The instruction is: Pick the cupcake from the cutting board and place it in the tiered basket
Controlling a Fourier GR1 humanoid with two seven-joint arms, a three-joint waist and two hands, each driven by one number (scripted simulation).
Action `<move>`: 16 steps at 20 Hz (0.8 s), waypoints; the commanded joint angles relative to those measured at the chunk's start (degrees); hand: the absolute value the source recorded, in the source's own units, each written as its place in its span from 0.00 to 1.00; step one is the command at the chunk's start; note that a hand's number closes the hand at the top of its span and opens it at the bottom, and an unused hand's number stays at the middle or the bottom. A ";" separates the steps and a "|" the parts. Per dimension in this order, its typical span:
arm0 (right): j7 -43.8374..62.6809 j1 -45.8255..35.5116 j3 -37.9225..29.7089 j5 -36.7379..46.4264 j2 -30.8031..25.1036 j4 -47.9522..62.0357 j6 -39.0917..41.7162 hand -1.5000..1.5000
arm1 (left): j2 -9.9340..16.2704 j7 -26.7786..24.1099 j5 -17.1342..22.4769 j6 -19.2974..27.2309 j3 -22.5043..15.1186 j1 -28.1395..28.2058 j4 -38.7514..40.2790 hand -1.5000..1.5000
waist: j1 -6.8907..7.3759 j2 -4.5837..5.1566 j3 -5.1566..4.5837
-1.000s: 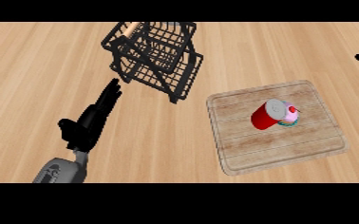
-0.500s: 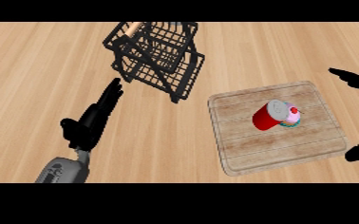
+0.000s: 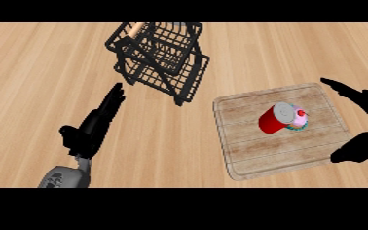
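The cupcake point(image 3: 282, 119), teal-wrapped with pink frosting and a cherry, sits upright beside a red can tipped on its side in the middle of the wooden cutting board point(image 3: 248, 146). The black wire tiered basket point(image 3: 159, 56) stands at the back, left of the board. My right hand point(image 3: 352, 122) comes in from the right edge, open, its fingers spread over the board's right rim, a little apart from the cupcake. My left hand point(image 3: 92, 126) rests open on the left, fingers straight and pointing toward the basket.
The light wooden counter point(image 3: 64, 68) surrounds everything. A wooden handle point(image 3: 135, 29) tops the basket. Bare counter lies between the basket and the board.
My right hand has moved in from the right edge toward the board and cupcake. The left hand, the cupcake and the basket have stayed put.
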 commanded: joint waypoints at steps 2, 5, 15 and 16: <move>-0.91 -2.57 -0.59 4.75 3.61 5.57 1.22 0.00 | 0.31 -0.16 0.04 -3.06 2.47 1.93 -1.42 0.50 | 0.17 0.01 0.00; -3.94 -2.00 -1.99 7.22 5.13 6.75 1.90 0.00 | -1.75 -0.76 -1.62 -3.12 3.40 -0.11 1.63 0.50 | -0.01 0.02 -0.01; -7.83 -0.81 -0.93 14.17 11.75 8.22 0.52 0.00 | -3.79 1.50 -4.64 -3.64 5.16 -0.69 -0.36 0.50 | -0.07 -0.01 -0.01; -11.75 0.62 -0.88 15.25 11.21 9.95 -0.81 0.00 | -5.68 1.17 -6.43 -1.59 3.53 -1.30 0.44 0.50 | -0.11 0.00 0.00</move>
